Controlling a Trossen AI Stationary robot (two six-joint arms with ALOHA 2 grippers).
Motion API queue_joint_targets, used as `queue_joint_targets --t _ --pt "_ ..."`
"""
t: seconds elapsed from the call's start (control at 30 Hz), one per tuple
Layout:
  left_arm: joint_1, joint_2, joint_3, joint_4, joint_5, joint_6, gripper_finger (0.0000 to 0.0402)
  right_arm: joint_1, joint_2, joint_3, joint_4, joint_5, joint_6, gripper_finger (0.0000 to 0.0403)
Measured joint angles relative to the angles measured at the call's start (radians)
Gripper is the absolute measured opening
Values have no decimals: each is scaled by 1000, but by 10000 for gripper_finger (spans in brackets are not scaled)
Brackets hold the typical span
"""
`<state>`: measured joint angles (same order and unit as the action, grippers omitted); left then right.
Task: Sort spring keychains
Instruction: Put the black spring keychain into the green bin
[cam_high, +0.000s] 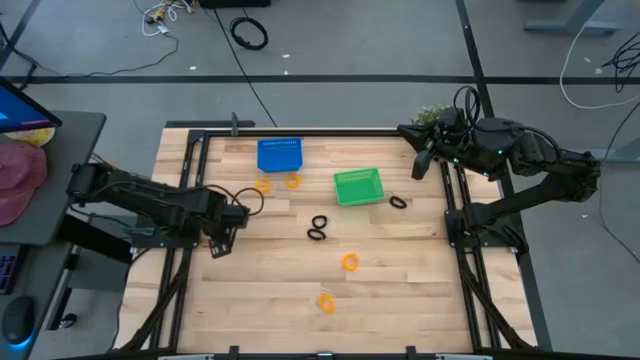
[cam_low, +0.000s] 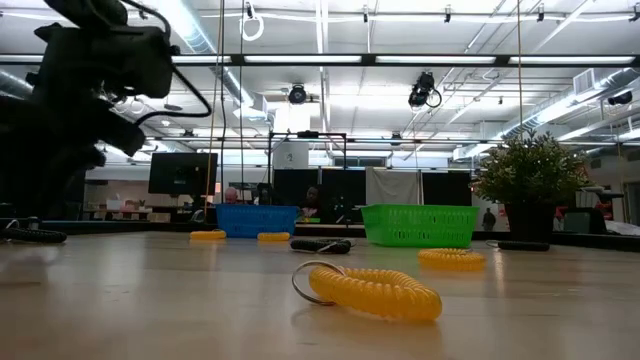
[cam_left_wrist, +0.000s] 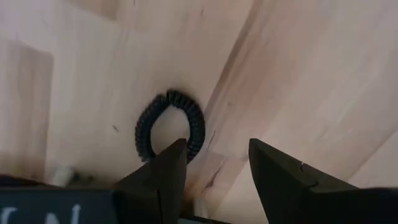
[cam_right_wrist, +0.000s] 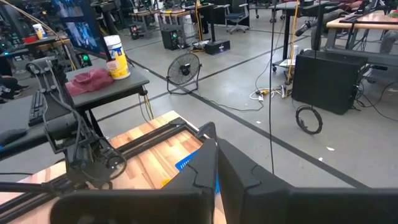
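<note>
Pale wooden tabletop (cam_high: 400, 280) carries every part. We see the left gripper (cam_left_wrist: 214, 163) low over the boards with its jaws moderately apart and empty; a black coiled spring keychain (cam_left_wrist: 169, 124) lies flat just ahead of them, beside one fingertip. Three more black coils (cam_high: 317, 227) and four orange coiled keychains (cam_high: 349, 262) lie well apart from these jaws, some near the blue mesh plastic basket (cam_high: 279, 154) and green mesh plastic basket (cam_high: 357, 186). The right gripper (cam_right_wrist: 216, 163) waits at the far right corner, jaws pressed together.
</note>
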<state>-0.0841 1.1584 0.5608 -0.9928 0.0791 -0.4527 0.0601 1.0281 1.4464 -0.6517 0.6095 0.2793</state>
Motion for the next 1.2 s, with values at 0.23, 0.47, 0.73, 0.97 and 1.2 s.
queue_joint_targets --t 0.23,0.47,0.73,0.97,1.2 --pt "-1 0 -58 39 -25 -165 177 0 14 0 -1 1 0 18" --pt "-1 0 -94 155 -22 -164 177 0 34 0 -1 0 0 18" --pt "-1 -2 -122 184 -27 -165 177 0 34 0 0 0 0 18" --pt "-1 -1 -123 188 -30 -165 159 0 34 0 0 0 0 18" --pt "0 -1 -123 187 -30 -188 54 0 34 0 0 0 0 18"
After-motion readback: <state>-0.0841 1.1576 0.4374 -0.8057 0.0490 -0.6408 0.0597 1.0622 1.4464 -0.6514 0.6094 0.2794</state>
